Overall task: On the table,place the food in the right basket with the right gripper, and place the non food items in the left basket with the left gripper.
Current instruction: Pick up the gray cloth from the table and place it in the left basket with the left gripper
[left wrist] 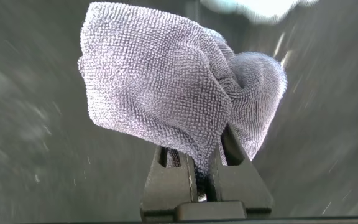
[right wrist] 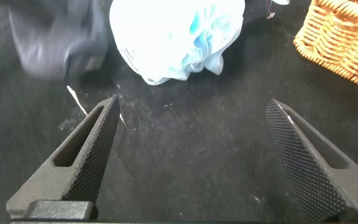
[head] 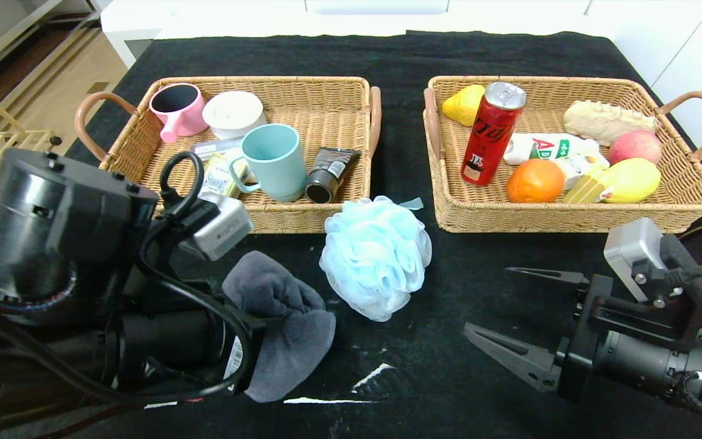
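My left gripper point(left wrist: 205, 167) is shut on a grey towel point(left wrist: 166, 81), which also shows in the head view point(head: 278, 323) at the front left of the table, in front of the left basket point(head: 326, 97). A light blue bath pouf point(head: 376, 256) lies on the black cloth between the two baskets and shows in the right wrist view point(right wrist: 179, 37) too. My right gripper point(head: 497, 305) is open and empty at the front right, low over the cloth. The right basket point(head: 680, 201) holds a red can point(head: 490, 137), an orange point(head: 535, 181), fruit and packaged food.
The left basket holds a pink cup point(head: 177, 110), a white lidded jar point(head: 233, 113), a teal mug point(head: 275, 161), a black tube point(head: 329, 174) and a small packet. White marks point(head: 375, 375) are on the cloth near the front. The table's left edge borders a wooden floor.
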`<state>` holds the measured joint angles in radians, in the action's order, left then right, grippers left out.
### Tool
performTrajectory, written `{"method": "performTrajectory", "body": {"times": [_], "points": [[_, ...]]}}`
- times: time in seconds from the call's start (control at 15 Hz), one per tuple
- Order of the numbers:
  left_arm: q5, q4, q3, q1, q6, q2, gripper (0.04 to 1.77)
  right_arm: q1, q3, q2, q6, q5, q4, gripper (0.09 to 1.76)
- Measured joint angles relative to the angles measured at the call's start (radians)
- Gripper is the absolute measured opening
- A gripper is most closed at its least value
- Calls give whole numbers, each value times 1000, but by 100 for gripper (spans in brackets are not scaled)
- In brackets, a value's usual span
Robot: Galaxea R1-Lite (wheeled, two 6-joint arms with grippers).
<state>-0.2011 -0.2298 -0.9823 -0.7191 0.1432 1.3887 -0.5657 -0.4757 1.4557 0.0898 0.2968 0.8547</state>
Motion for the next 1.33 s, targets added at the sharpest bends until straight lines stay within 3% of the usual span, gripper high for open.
{"method": "performTrajectory", "body": {"times": [0.47, 1.07, 1.33], "points": [[-4, 20, -63, 117, -9, -49, 20, -1, 2, 6, 3, 0, 1, 171], [7, 26, -140, 304, -116, -97, 20, -1, 3, 6, 3, -1, 1, 171], [83, 27, -177, 433, -125, -95, 20, -1, 3, 6, 3, -2, 1, 171]]}}
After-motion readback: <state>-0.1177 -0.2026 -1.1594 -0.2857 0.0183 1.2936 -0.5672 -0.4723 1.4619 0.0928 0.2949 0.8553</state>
